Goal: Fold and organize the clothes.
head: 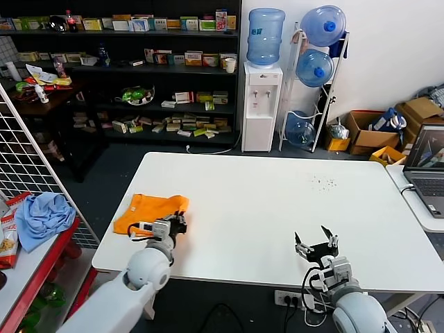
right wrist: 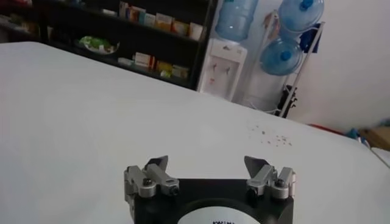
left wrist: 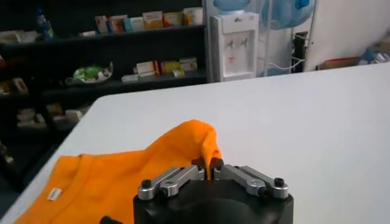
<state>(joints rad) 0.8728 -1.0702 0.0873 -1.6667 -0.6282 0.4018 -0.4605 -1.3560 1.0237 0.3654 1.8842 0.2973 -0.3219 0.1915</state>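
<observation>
The clothes are one bright orange T-shirt (head: pixel 147 210), lying mostly flat near the table's left front corner. My left gripper (head: pixel 182 222) is at the shirt's right front edge, shut on a pinch of the fabric. In the left wrist view the orange T-shirt (left wrist: pixel 122 173) rises in a fold into the closed left gripper (left wrist: pixel 209 164), and a small white label shows near its neck. My right gripper (head: pixel 316 243) stands open over the bare table near the front right edge, far from the shirt. The right wrist view shows the right gripper (right wrist: pixel 206 163) with nothing between its fingers.
The white table (head: pixel 277 201) spreads wide to the right of the shirt. A laptop (head: pixel 427 166) sits on a side desk at the far right. A light blue cloth (head: pixel 43 218) lies on a red shelf at the left. Shelves and a water dispenser (head: pixel 262 104) stand behind.
</observation>
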